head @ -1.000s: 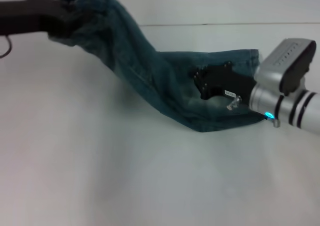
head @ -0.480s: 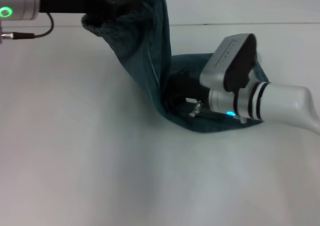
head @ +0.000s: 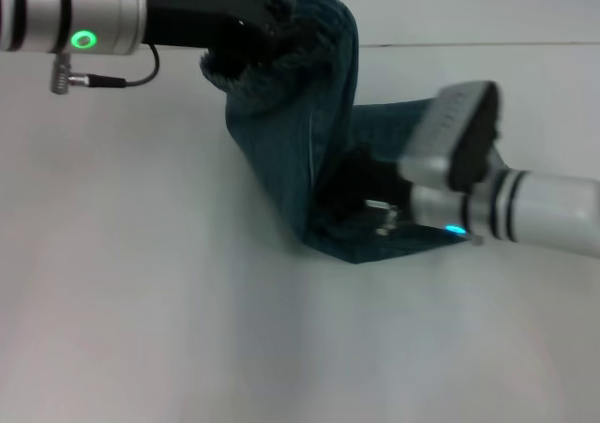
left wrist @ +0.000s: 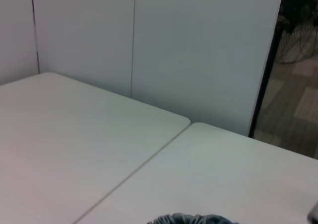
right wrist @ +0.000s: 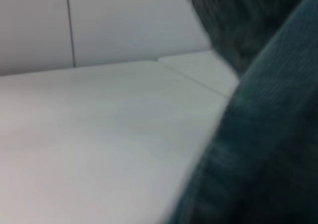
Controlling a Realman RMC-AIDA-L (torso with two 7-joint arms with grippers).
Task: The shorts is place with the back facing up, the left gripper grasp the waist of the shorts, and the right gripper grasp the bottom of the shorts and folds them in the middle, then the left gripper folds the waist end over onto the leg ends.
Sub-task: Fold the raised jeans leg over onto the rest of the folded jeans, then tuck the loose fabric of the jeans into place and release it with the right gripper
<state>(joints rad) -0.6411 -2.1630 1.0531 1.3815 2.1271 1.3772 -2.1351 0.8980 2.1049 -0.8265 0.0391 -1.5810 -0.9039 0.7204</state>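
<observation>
The blue-green denim shorts point(head: 309, 132) hang in a steep sheet from my left gripper point(head: 265, 37), which is raised at the upper middle of the head view and shut on the ruched waist point(head: 281, 10). The lower part of the shorts lies on the white table, folded at the near edge point(head: 352, 249). My right gripper point(head: 361, 196) reaches in from the right and sits low on that lying denim, dark against the cloth. A strip of the waist point(left wrist: 191, 218) shows in the left wrist view. Denim point(right wrist: 258, 149) fills much of the right wrist view.
The white table point(head: 141, 301) stretches wide to the left and front. A seam between two tabletops point(head: 525, 44) runs along the back. Pale wall panels point(left wrist: 198, 45) stand behind the table, with a dark gap to a carpeted floor point(left wrist: 298, 100) beside them.
My left gripper has carried the waist to the right, so the shorts now stand steeply over the lying legs. My right gripper has slid left along the denim toward the fold.
</observation>
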